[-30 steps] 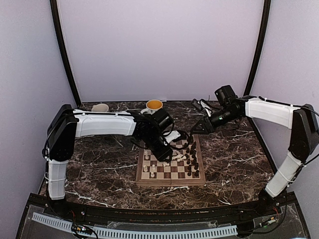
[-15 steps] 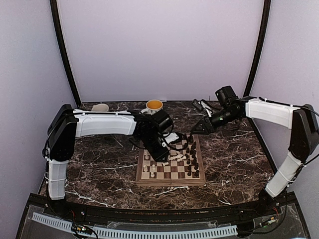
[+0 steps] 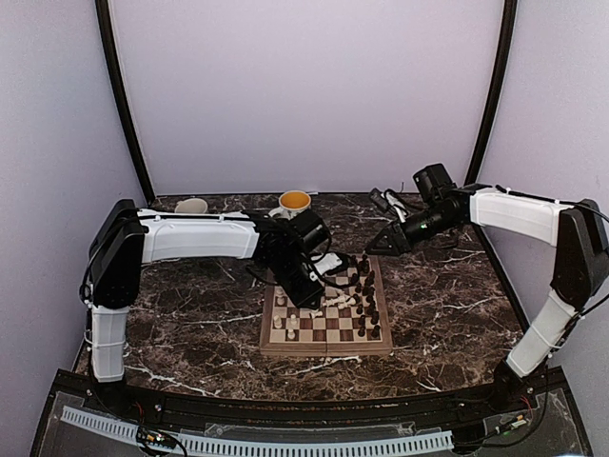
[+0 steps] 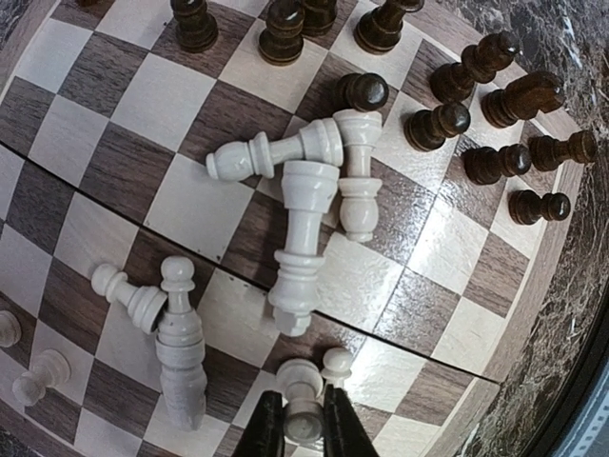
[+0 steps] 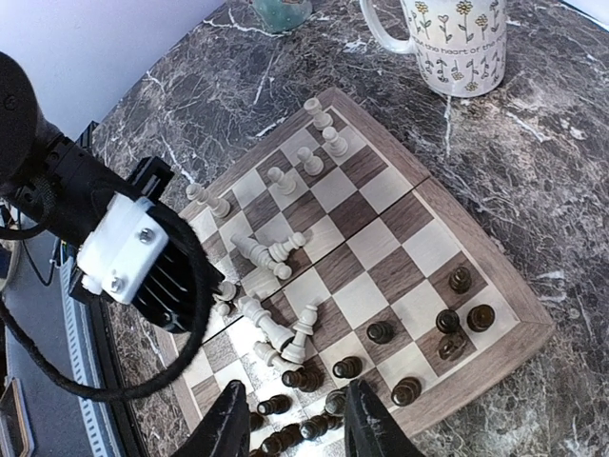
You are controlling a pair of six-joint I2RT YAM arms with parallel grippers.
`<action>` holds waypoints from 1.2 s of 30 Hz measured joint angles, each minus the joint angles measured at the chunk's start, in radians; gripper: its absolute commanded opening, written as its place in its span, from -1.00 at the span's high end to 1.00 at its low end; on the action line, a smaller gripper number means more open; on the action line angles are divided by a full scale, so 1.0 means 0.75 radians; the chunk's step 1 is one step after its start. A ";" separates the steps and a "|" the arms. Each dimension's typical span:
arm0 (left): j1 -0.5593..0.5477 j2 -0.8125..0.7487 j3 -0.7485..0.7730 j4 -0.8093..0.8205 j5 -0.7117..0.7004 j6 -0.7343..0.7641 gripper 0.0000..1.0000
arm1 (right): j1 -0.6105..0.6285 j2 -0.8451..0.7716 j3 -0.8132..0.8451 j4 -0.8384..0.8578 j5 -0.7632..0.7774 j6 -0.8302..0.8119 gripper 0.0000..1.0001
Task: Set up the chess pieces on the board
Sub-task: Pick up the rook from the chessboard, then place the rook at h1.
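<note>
one white pawn (image 4: 301, 379): clamps it in the left gripper (image 4: 303, 409) on the board (image 4: 90, 152); holds the right gripper (image 5: 300, 392) parted above dark pieces (image 5: 347, 367) at the board's edge

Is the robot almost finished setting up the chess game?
Not nearly. Done: a few dark pieces stand upright on the board near one edge. In hand: the left claw pinches one white piece; the right claw hangs open above the board's dark corner. Left: a heap of white pieces lies toppled mid-board.
</note>
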State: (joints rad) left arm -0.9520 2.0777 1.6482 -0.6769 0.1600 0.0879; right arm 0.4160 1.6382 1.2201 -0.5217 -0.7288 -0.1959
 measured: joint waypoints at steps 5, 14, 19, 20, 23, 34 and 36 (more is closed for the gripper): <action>0.001 -0.137 -0.146 0.159 -0.015 -0.051 0.86 | -0.064 0.009 0.049 -0.023 -0.024 0.047 0.26; 0.008 -0.302 -0.229 0.382 -0.014 -0.129 0.85 | -0.068 0.141 0.135 -0.043 -0.179 0.105 0.26; 0.010 -0.313 -0.229 0.255 0.002 -0.072 0.83 | -0.004 0.167 0.123 -0.057 -0.181 0.098 0.27; 0.010 -0.326 -0.232 0.216 0.008 -0.054 0.83 | 0.009 0.167 0.120 -0.057 -0.177 0.094 0.27; 0.010 -0.438 -0.299 0.116 0.019 0.003 0.83 | 0.037 0.167 0.100 -0.055 -0.159 0.077 0.27; -0.040 -0.697 -0.555 -0.039 -0.041 0.038 0.81 | 0.055 0.167 0.093 -0.064 -0.133 0.046 0.28; -0.051 -0.645 -0.574 -0.039 -0.067 0.036 0.81 | 0.055 0.167 0.093 -0.064 -0.129 0.043 0.28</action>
State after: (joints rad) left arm -0.9901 1.5940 1.2179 -0.7059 0.1101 0.1150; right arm 0.4572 1.7634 1.2900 -0.5694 -0.8257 -0.1638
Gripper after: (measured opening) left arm 0.126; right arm 0.359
